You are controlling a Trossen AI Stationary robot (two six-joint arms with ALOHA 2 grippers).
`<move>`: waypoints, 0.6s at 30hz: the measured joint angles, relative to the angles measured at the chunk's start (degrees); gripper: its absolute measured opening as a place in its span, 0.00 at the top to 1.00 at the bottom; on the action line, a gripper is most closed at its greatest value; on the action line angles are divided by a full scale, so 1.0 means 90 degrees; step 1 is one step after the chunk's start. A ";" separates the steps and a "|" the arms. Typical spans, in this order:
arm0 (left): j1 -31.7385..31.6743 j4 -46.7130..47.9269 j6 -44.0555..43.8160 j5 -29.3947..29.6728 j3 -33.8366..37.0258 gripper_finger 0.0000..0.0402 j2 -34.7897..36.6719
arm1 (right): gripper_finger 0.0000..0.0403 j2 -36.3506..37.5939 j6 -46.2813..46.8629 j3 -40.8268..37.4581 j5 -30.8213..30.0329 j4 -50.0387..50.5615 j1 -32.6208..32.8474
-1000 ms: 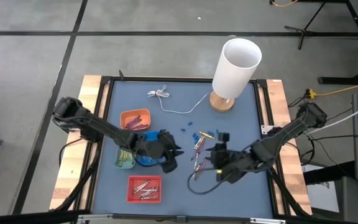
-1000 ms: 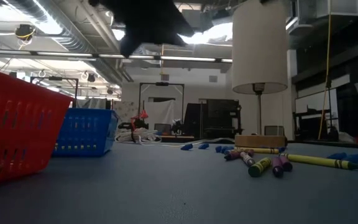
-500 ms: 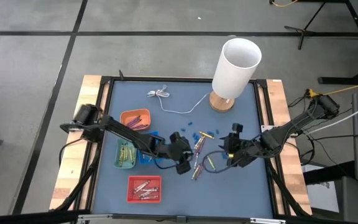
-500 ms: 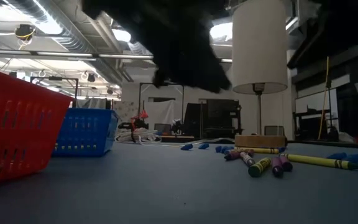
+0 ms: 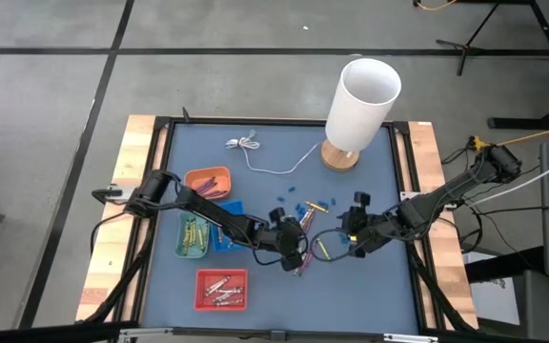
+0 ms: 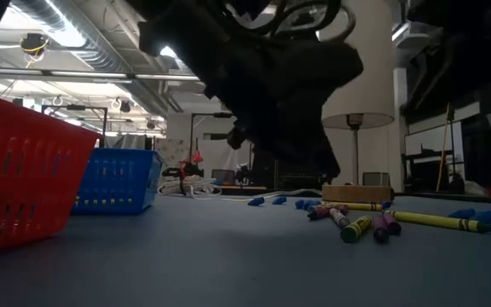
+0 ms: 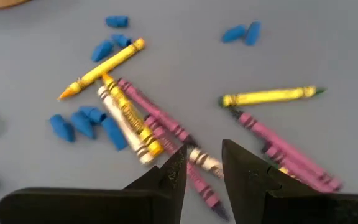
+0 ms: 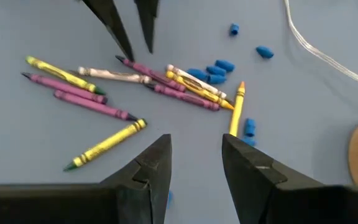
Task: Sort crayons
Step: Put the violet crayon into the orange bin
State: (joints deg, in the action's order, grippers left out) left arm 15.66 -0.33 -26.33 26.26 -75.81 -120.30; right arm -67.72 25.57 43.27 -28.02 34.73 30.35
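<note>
A: Landmark is the white lamp [image 5: 362, 102] at the far edge of the blue table [image 5: 370, 286]. Where are the crayons [image 5: 304, 234]?

B: Loose heap in front of the lamp base, toward the near edge. Yellow, purple, whitish sticks, crossed over each other. More lie in the trays to the left of the lamp: orange tray [image 5: 207, 182], green tray [image 5: 192, 235], red tray [image 5: 222, 288].

A: Left gripper [image 7: 202, 167]?

B: Low over the heap, in front of the lamp. Jaws narrowly parted, tips either side of a whitish crayon [image 7: 205, 162]; nothing lifted.

A: Right gripper [image 8: 194, 149]?

B: Just right of the heap, in front of the lamp. Jaws apart, empty, a yellow crayon [image 8: 105, 145] close by on the table.

A: Other bits?

B: Small blue pieces [image 5: 293, 203] between heap and lamp.
</note>
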 joint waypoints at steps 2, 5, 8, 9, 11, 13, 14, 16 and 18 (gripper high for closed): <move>0.0000 0.0060 -0.0002 0.0041 0.0000 0.79 -0.0018 | 0.65 0.0000 -0.0017 0.0000 0.0066 -0.0151 0.0000; 0.0001 0.0070 -0.0009 0.0087 0.0000 0.79 -0.0046 | 0.65 0.0000 -0.0032 0.0000 0.0074 -0.0261 0.0000; 0.0002 0.0067 -0.0013 0.0120 0.0000 0.79 -0.0113 | 0.65 0.0000 -0.0032 0.0000 0.0072 -0.0260 0.0000; 0.0002 0.0058 -0.0017 0.0133 0.0000 0.79 -0.0132 | 0.65 0.0002 -0.0032 0.0000 0.0072 -0.0259 0.0000; 0.0003 0.0135 -0.0017 0.0108 0.0012 0.79 -0.0164 | 0.65 0.0000 -0.0032 0.0000 0.0072 -0.0258 0.0000; 0.0002 0.0056 -0.0038 0.0061 0.0002 0.79 -0.0244 | 0.65 0.0000 -0.0032 0.0000 0.0072 -0.0254 0.0000; 0.0002 0.0108 -0.0042 0.0043 0.0001 0.79 -0.0259 | 0.65 0.0000 -0.0034 0.0000 0.0074 -0.0255 0.0000; 0.0002 0.0135 -0.0052 -0.0012 0.0012 0.79 -0.0318 | 0.65 0.0000 -0.0033 0.0000 0.0072 -0.0255 0.0000; 0.0002 0.0126 -0.0056 -0.0037 0.0005 0.79 -0.0359 | 0.65 0.0000 -0.0035 0.0000 0.0074 -0.0246 0.0000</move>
State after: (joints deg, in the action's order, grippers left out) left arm 15.68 0.80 -26.83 25.93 -75.76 -123.54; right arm -67.72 25.26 43.27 -27.35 32.51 30.35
